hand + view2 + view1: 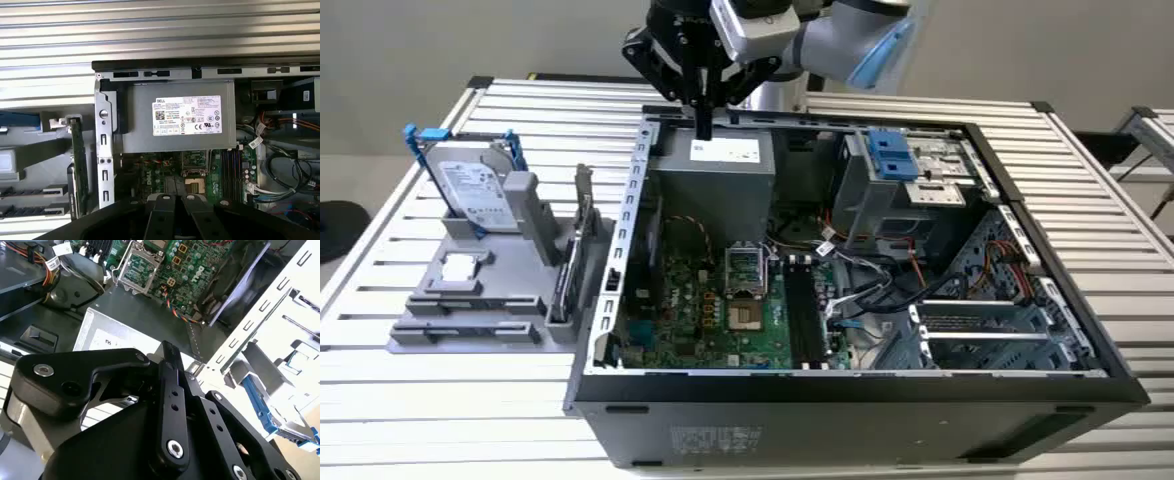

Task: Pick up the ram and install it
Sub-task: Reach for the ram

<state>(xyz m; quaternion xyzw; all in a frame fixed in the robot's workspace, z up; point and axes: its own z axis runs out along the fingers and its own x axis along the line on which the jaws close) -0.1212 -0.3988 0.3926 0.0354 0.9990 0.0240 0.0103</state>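
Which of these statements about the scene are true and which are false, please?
1. The gripper hangs over the grey power supply in the computer case. True.
2. The hard drive in its blue frame sits inside the case. False: it stands upright in the grey holder on the table, to the exterior view's left of the case.
3. The case is open, and the green motherboard is exposed. True.
4. The table has a smooth wooden top. False: it is made of pale ribbed slats.
5. The gripper is clamped on the hard drive. False: the gripper is above the case, well apart from the drive.
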